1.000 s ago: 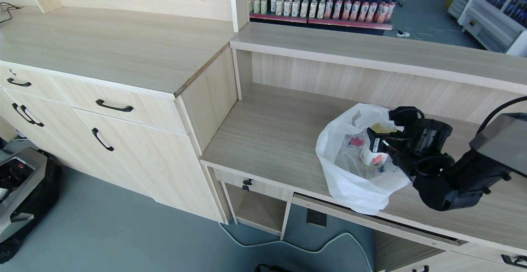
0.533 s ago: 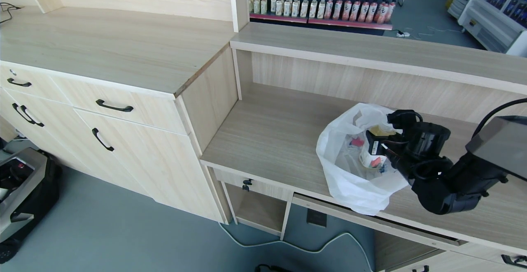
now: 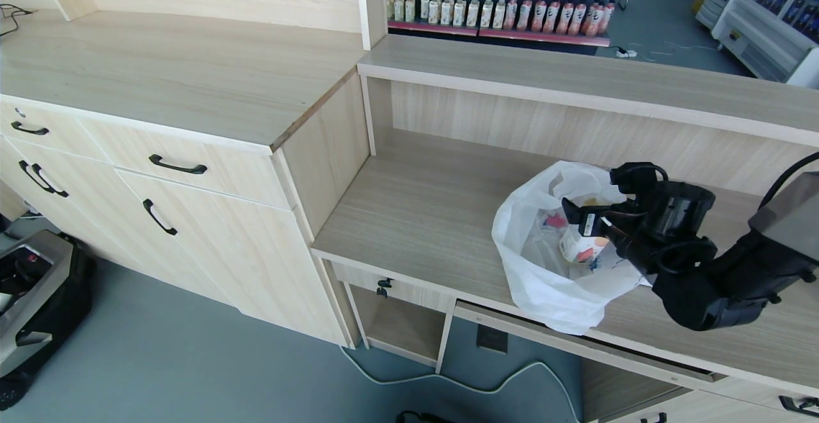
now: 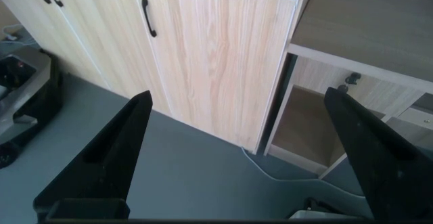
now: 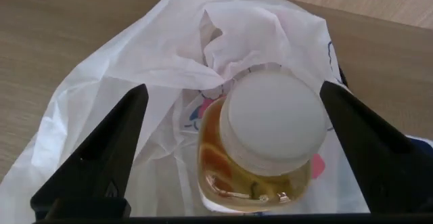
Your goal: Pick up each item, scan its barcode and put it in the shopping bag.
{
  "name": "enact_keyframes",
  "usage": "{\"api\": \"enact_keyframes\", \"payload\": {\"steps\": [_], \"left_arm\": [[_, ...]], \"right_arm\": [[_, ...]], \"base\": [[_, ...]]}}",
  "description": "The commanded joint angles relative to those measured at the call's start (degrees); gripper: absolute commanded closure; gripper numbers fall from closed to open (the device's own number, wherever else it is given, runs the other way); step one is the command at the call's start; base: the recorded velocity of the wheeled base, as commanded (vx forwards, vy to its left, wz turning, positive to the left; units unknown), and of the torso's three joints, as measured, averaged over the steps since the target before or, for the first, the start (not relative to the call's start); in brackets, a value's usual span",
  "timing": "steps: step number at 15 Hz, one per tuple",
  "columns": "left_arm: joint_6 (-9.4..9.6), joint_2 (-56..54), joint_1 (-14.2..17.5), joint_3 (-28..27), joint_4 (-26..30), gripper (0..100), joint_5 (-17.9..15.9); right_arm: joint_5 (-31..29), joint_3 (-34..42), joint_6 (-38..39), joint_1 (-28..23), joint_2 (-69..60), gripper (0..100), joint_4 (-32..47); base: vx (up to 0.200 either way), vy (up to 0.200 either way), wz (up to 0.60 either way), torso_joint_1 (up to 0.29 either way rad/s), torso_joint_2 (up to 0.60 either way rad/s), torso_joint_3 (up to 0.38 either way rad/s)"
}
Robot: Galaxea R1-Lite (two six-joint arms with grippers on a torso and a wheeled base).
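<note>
A white plastic shopping bag (image 3: 537, 276) sits open on the lower wooden counter (image 3: 435, 205). Inside it stands a jar (image 3: 579, 248) with a white lid and amber contents (image 5: 270, 126). My right gripper (image 3: 592, 215) hovers over the bag's mouth (image 5: 135, 68). It is open, its fingers (image 5: 101, 156) spread wide on either side of the jar without touching it. My left gripper (image 4: 237, 97) is open and holds nothing. It hangs low over the grey floor, facing the cabinet doors (image 4: 223, 55).
A raised ledge (image 3: 576, 77) runs behind the counter, and a taller cabinet top (image 3: 160, 71) with drawers stands to the left. A black and grey machine (image 3: 32, 282) sits on the floor at far left. A cable (image 3: 461, 381) trails under the counter.
My right gripper has let go of the jar, which now rests lower in the bag. The right arm has drawn back slightly to the right.
</note>
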Motion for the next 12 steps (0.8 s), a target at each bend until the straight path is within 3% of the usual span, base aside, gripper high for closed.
{"api": "enact_keyframes", "payload": {"steps": [1,4,6,7,11,12], "left_arm": [[-0.03,0.0,0.0,0.0,0.0,0,0.0],[-0.03,0.0,0.0,0.0,-0.1,0,0.0],[-0.03,0.0,0.0,0.0,0.0,0,0.0],[-0.03,0.0,0.0,0.0,0.0,0,-0.1],[-0.03,0.0,0.0,0.0,0.0,0,0.0],[-0.03,0.0,0.0,0.0,0.0,0,0.0]], "right_arm": [[2.4,4.0,-0.6,-0.2,-13.0,0,3.1],[2.2,13.7,-5.5,-4.1,-28.3,0,6.6],[2.2,17.9,-8.5,-9.3,-39.7,0,16.7],[2.1,17.0,-11.4,-15.6,-46.9,0,26.2],[0.8,19.1,-16.6,-30.9,-50.9,0,28.3],[-3.8,18.8,-15.3,-35.5,-50.6,0,31.6]], "base": [[0.0,0.0,0.0,0.0,0.0,0.0],[0.0,0.0,0.0,0.0,0.0,0.0],[0.0,0.0,0.0,0.0,0.0,0.0],[0.0,0.0,0.0,0.0,0.0,0.0],[0.0,0.0,-0.6,-0.002,0.0,0.007],[0.0,0.0,-0.6,0.012,0.01,0.007]]}}
